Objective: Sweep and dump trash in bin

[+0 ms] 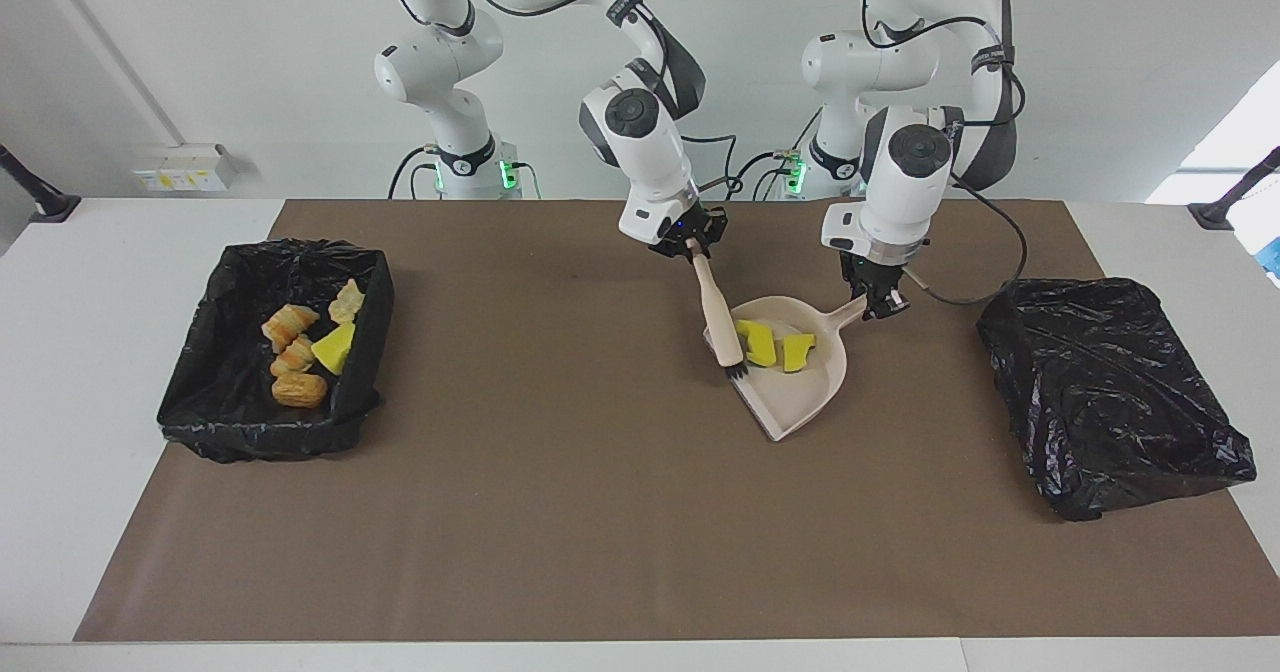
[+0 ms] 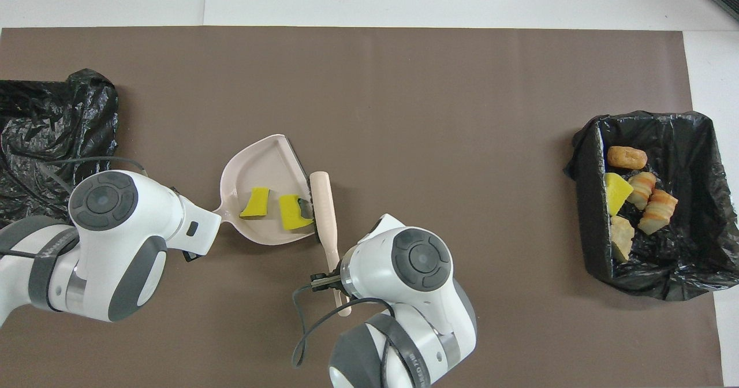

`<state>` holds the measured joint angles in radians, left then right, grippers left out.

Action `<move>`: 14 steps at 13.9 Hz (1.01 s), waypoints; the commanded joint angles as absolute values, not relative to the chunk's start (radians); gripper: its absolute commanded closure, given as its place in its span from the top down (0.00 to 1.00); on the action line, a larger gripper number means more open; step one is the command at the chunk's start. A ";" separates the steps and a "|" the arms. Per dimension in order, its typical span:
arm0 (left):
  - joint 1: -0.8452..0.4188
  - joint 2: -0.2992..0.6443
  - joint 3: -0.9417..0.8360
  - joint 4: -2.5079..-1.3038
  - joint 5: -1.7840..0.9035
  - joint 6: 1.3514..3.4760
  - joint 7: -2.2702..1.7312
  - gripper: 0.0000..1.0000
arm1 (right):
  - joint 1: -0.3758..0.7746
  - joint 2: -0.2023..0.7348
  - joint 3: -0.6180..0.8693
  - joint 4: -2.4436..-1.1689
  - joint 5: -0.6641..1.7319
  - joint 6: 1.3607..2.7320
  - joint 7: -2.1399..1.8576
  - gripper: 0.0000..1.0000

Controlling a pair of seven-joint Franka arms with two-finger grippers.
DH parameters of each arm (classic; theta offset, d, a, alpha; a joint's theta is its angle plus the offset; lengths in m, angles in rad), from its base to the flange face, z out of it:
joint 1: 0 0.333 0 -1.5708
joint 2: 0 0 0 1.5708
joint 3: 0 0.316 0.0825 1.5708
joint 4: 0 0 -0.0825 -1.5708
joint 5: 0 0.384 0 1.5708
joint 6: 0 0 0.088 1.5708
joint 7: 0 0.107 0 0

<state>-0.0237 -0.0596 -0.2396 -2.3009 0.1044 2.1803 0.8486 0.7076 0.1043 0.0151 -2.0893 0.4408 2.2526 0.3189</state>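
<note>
Two yellow sponge chunks of trash [image 1: 755,342] [image 2: 254,202] lie inside the beige dustpan [image 1: 800,402] [image 2: 260,163]. My left gripper [image 1: 878,304] is shut on the dustpan's handle, at the pan's end nearer the robots. My right gripper [image 1: 690,250] is shut on the handle of the beige brush [image 1: 720,317] [image 2: 324,209]. The brush's dark bristles rest at the pan's open lip, against one chunk [image 2: 293,212]. A black-lined bin [image 1: 260,432] [image 2: 589,220] at the right arm's end of the table holds bread-like rolls [image 1: 298,389], a yellow chunk [image 2: 616,191] and a pale lump.
A closed heap of black bag [image 1: 1100,382] [image 2: 52,128] sits at the left arm's end of the table. A brown mat [image 1: 560,512] covers the table between the bin and the bag.
</note>
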 commanded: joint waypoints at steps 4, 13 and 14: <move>0.095 -0.080 -0.235 -2.217 -0.023 2.079 0.856 0.00 | 0.637 -0.032 0.023 -2.103 0.230 2.095 0.424 0.00; 0.069 -0.130 -0.239 -2.298 -0.022 2.072 1.009 0.00 | 0.640 0.020 0.032 -1.999 0.239 2.117 0.466 0.00; 0.064 -0.135 -0.241 -2.309 -0.020 2.072 1.041 0.00 | 0.640 0.035 0.034 -1.976 0.241 2.120 0.463 0.00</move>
